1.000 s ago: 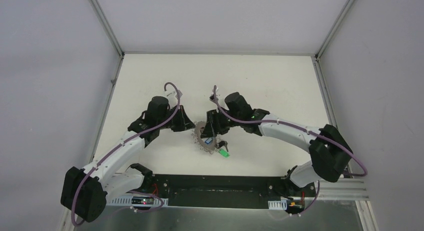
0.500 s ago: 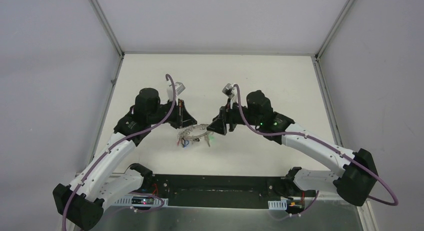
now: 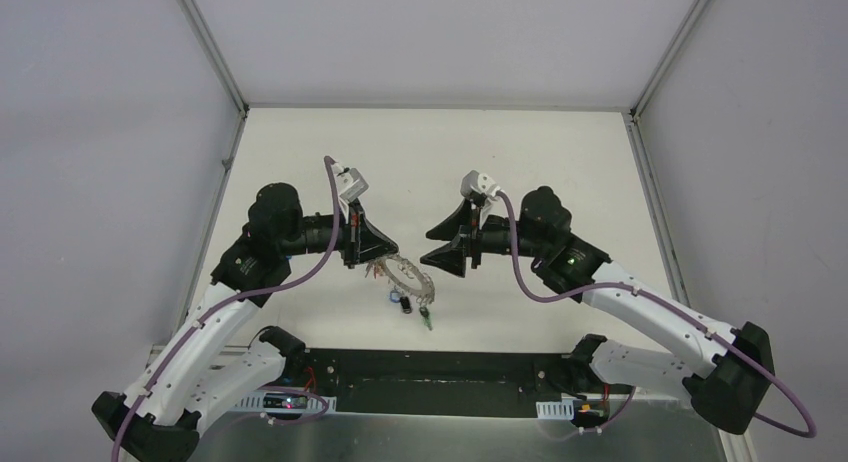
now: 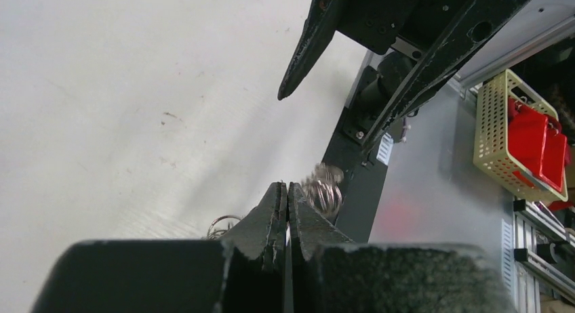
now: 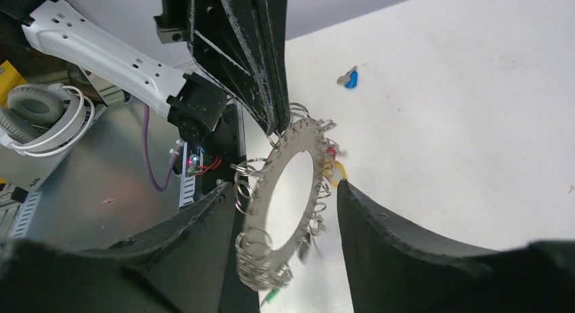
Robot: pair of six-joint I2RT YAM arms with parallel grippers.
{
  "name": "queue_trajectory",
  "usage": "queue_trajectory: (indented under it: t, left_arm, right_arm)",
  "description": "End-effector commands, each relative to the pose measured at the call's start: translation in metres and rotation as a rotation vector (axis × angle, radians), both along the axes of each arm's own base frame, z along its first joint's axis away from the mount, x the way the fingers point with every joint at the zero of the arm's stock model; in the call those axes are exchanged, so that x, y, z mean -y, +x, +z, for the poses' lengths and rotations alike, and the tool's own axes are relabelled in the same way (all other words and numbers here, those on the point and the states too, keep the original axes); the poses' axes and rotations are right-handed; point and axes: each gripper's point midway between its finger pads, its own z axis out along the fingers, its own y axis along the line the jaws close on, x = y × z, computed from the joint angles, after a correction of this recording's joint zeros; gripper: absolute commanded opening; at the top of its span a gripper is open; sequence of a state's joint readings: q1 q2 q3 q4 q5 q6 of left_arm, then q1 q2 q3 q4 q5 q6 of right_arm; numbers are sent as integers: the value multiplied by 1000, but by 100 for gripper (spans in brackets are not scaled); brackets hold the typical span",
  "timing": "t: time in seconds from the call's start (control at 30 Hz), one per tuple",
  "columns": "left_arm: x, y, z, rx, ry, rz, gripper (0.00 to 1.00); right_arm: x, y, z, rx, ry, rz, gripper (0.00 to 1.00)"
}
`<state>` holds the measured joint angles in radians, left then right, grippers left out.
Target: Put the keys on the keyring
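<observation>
Ring's off the deck: a second ago it already hung between the two arms, now the left arm carries it and the right has backed off toward 3 o'clock.

- left pincer [image 3: 380,256]: clamped tight on the rim of the large silvery-grey metal keyring [image 3: 410,275], edged with small wire loops. Grip sits at roughly 10 o'clock on the ring in the top view. Ring is tilted and looks clear of the white surface [image 3: 520,162].
- right pincer [image 3: 428,248]: wide, holding nothing. In its own wrist view the keyring [image 5: 285,191] hangs between its two fingers, touching neither as far as I can tell.
- small keys with coloured plastic heads [image 3: 405,300]: a bunch dangles from the ring's lower edge. Red [image 5: 331,150] and yellow [image 5: 337,171] show on the far side, green [image 3: 428,320] lowest.
- blue-headed key [image 5: 348,78]: loose on the surface, about 1 o'clock from the ring in the right wrist view, well apart from it.

Progress, my read: most keys are on and at least the blue one is left. Can't tell whether other loose ones sit out of view. Likely next: right arm grips the ring too while the left holds it steady. Threading onto a tiny loop will be the fiddly part.
</observation>
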<state>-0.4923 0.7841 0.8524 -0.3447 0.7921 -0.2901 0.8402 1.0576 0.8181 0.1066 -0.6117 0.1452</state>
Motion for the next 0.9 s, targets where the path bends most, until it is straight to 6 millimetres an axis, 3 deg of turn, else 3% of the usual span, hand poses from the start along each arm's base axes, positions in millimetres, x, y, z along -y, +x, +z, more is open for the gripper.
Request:
queue_trajectory:
  t: [0.0, 0.23, 0.67, 0.87]
  left_arm:
    - [5, -10, 45, 175, -97, -62, 0]
    - [16, -14, 54, 180, -134, -93, 0]
    - [26, -17, 59, 199, -167, -97, 0]
    - [28, -18, 59, 203, -174, -99, 0]
  right_arm:
    - [4, -7, 38, 145, 109, 37, 59]
    - [-6, -8, 41, 117, 119, 79, 50]
    - [-24, -26, 40, 55, 151, 202, 24]
    - [-27, -35, 43, 67, 167, 237, 25]
